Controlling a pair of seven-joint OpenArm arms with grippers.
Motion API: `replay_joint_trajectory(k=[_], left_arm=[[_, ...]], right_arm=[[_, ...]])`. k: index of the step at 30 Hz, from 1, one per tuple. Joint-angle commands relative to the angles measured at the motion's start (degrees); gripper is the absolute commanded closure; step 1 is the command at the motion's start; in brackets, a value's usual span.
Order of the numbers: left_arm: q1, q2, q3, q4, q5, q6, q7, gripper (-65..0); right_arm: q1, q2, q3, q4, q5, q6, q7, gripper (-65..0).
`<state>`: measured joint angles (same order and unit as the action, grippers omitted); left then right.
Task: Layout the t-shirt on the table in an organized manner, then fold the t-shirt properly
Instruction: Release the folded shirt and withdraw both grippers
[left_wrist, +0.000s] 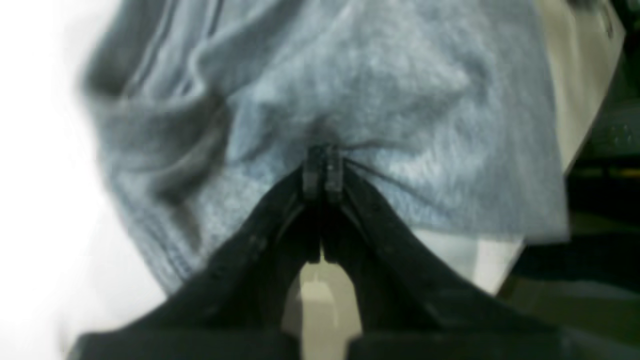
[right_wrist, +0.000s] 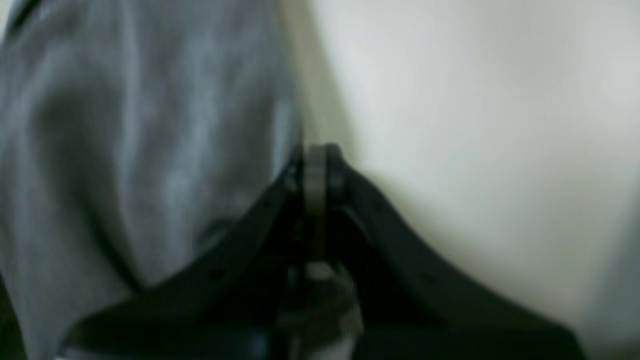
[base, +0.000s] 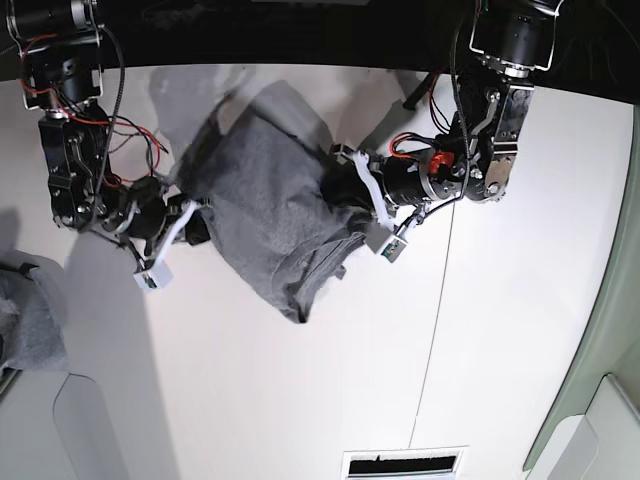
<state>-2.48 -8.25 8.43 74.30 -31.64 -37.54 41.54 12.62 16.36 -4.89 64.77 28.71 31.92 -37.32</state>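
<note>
Both arms (base: 75, 150) are black, jointed metal with exposed red and black cables; the left arm (base: 490, 120) shows an orange-red part, and each wrist carries a white bracket.

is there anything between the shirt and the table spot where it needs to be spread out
Nothing visible does. Both grippers, left and right, are shut on the t-shirt, which hangs bunched above the table. The white surface under and in front of it is bare; a grey cloth bundle sits off at the edge.
</note>
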Motion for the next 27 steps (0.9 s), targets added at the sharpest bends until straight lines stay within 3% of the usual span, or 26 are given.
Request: replay_joint_trajectory(k=[1,8,13,16,18,27], left_arm=[[-2.3,0.0,0.0,-0.9,-1.1,-0.4,-1.3,0.0],[-10.3,0.0,0.0,-6.9,-1.4,-0.4,-0.7,0.0],[-10.3,-2.7,0.0,-1.2,-10.8,-2.5,9.3,0.0],[-5.8,-8.2,0.0,6.0,-18.3,-2.5,11.6,0.0],[-1.6,-11.9,-0.2,11.7,-19.3,-2.5,11.7,0.0],[22.6,-22.9,-0.3,30.8,-20.2,-2.5,12.9,0.0]], right_arm=[[-1.3,-0.3,0.0,2.4,2.1,0.9,0.4,0.0],[-10.8,-1.6,0.3,13.3,3.8,0.9,0.4,0.0],[-13.2,-1.6,5.5,18.2,2.1,0.9,-1.5,0.0],[-15.4,-1.5,9.7,22.0,3.9,0.9,-6.4,0.0],[-17.3,-0.8,11.6,24.3,5.7,1.2,-9.0,0.0],[-30.3,8.9,12.4,28.9,11.3,1.6,-9.2,0.0]])
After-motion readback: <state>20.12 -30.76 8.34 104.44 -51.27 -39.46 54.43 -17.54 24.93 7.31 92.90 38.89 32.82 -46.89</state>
